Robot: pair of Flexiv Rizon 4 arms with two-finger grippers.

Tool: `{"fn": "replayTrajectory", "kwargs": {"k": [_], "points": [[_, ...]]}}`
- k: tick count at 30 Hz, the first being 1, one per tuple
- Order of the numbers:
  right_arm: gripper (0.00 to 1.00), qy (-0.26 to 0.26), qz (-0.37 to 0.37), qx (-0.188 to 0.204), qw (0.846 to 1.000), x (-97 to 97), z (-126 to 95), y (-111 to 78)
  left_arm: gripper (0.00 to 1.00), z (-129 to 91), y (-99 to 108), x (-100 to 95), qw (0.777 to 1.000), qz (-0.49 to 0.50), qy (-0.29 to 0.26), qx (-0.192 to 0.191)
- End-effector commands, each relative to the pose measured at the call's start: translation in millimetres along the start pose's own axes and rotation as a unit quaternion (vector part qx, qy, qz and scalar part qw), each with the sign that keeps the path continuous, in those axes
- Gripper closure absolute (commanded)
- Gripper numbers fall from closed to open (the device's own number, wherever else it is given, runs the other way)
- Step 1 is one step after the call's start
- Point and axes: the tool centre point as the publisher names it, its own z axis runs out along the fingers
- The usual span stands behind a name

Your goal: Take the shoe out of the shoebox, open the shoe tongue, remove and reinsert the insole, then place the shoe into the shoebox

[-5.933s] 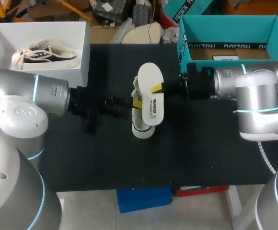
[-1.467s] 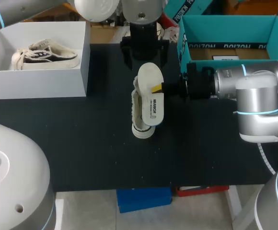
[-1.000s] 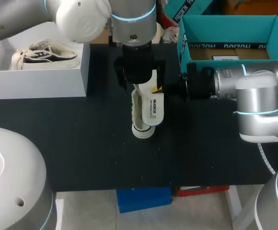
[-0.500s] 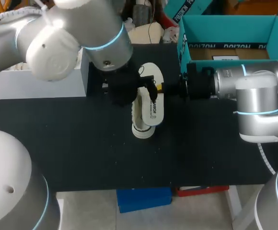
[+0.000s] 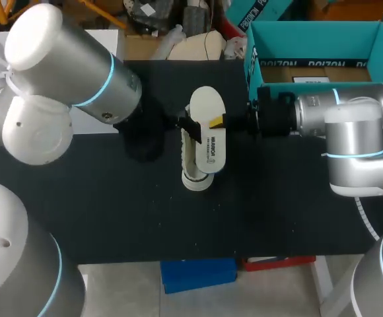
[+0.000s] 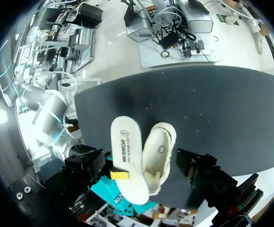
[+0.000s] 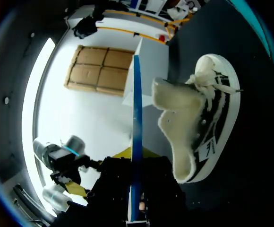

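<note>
A white fleece-lined shoe (image 5: 193,162) stands upright in the middle of the black table (image 5: 277,205). Its white insole (image 5: 208,132) is out of it, held flat above it, printed face up. My right gripper (image 5: 218,121) comes in from the right and is shut on the insole; the right wrist view shows the insole (image 7: 136,137) edge-on between the fingers, with the shoe (image 7: 198,123) beside it. My left gripper (image 5: 187,125) is open at the shoe's left side, close to the insole. In the left wrist view the insole (image 6: 127,161) and shoe (image 6: 159,153) lie ahead of a dark finger (image 6: 193,166).
A teal shoebox (image 5: 376,46) stands open at the back right, behind my right arm. My left arm covers most of the white shoebox (image 5: 89,125) at the back left and hides its inside.
My left arm has swung from behind the shoe round to the left, and its gripper now comes at the shoe from the left. The right arm, insole and shoe have not moved.
</note>
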Motion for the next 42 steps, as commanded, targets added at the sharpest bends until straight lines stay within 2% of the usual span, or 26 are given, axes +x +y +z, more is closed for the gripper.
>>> {"fn": "replayTrajectory", "kwargs": {"k": [1,11,12,14,15,17,20,22,23,25,28,42], "points": [[1.0,-0.002,0.0,0.0,1.0,0.5,0,-0.1,0.0,1,-4,4.0,0.999,0.001,-0.031,-0.014],[1.0,-0.002,0.0,0.0,1.0,0.5,0,-0.1,0.0,1,-4,4.0,0.999,0.001,-0.031,-0.014],[1.0,-0.002,0.0,0.0,1.0,0.5,0,-0.1,0.0,-4,-3,2.8,0.998,0.004,-0.066,-0.024],[1.0,-0.002,0.0,0.0,1.0,0.5,0,-0.1,0.0,-10,-2,3.1,0.992,0.017,-0.104,-0.074],[1.0,-0.002,0.0,0.0,1.0,0.5,0,-0.1,0.0,-12,0,5.1,0.989,0.007,-0.128,-0.072],[1.0,-0.002,0.0,0.0,1.0,0.5,0,-0.1,0.0,-16,2,9.6,0.982,0.012,-0.16,-0.101],[1.0,-0.002,0.0,0.0,1.0,0.5,0,-0.1,0.0,-20,6,17.4,0.97,0.005,-0.223,-0.094],[1.0,-0.002,0.0,0.0,1.0,0.5,0,-0.1,0.0,-20,9,22.5,0.963,-0.016,-0.261,-0.071],[1.0,-0.002,0.0,0.0,1.0,0.5,0,-0.1,0.0,-19,10,24.4,0.96,-0.014,-0.271,-0.072],[1.0,-0.002,0.0,0.0,1.0,0.5,0,-0.1,0.0,-16,14,28.8,0.949,-0.036,-0.312,-0.038],[1.0,-0.002,0.0,0.0,1.0,0.5,0,-0.1,0.0,-10,18,34.3,0.939,-0.032,-0.342,0.001],[1.0,-0.002,0.0,0.0,1.0,0.5,0,-0.1,0.0,-10,18,34.3,0.939,-0.032,-0.342,0.001]]}}
